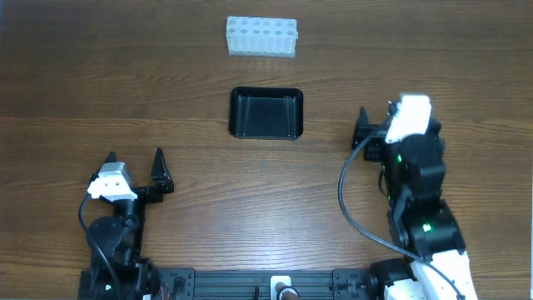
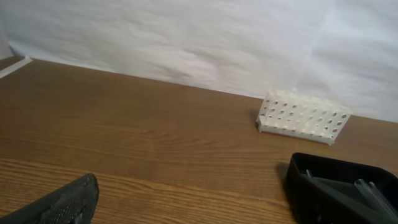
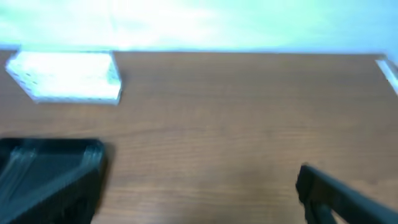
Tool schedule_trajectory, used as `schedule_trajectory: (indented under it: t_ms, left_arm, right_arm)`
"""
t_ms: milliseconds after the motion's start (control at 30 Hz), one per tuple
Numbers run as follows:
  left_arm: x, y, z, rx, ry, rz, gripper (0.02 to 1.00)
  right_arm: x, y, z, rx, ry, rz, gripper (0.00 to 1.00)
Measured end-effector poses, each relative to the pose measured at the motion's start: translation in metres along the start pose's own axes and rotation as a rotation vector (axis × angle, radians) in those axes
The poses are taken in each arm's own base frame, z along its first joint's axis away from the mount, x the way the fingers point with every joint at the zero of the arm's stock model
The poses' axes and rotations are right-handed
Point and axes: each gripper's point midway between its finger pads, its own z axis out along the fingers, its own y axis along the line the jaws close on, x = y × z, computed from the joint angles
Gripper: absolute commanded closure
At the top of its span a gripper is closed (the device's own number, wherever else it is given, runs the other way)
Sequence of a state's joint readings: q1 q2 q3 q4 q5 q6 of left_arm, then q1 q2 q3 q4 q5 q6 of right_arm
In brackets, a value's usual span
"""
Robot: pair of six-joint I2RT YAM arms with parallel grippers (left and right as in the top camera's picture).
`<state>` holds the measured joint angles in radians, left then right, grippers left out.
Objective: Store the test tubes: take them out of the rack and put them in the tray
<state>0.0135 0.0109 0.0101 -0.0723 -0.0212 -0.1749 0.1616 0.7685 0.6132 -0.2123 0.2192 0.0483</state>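
Top view: left gripper (image 1: 136, 169) hangs toward the bench's (image 1: 83, 67) near-left corner, jaws wide, empty. White rack (image 1: 261, 37) stands by the far edge; black tray (image 1: 236, 112) just nearer, test tubes (image 2: 368, 190) lying inside it. Right gripper (image 1: 373, 133) is right of the tray, jaws wide, empty, still moving, likely drawing back, storing seemingly done.
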Motion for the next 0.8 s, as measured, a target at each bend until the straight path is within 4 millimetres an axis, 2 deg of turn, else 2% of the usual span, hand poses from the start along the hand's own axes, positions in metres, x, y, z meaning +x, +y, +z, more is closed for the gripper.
schedule_trajectory:
  t_ms: [200,400,633,800]
  left_arm:
    - [0.000,0.000,0.000,0.000,0.000,0.000,0.020]
    - [0.000,0.000,0.000,0.000,0.000,0.000,0.020]
    - [0.000,0.000,0.000,0.000,0.000,0.000,0.020]
    - [0.000,0.000,0.000,0.000,0.000,0.000,0.023]
  right_arm:
    - [0.020,-0.013,-0.008,0.030,-0.105,0.016,0.009]
    - [0.033,-0.027,-0.011,0.071,-0.205,0.043,0.007]
    - [0.046,-0.035,-0.010,0.095,-0.320,0.067,0.009]
    - [0.072,-0.035,-0.008,0.096,-0.298,0.063,0.007]
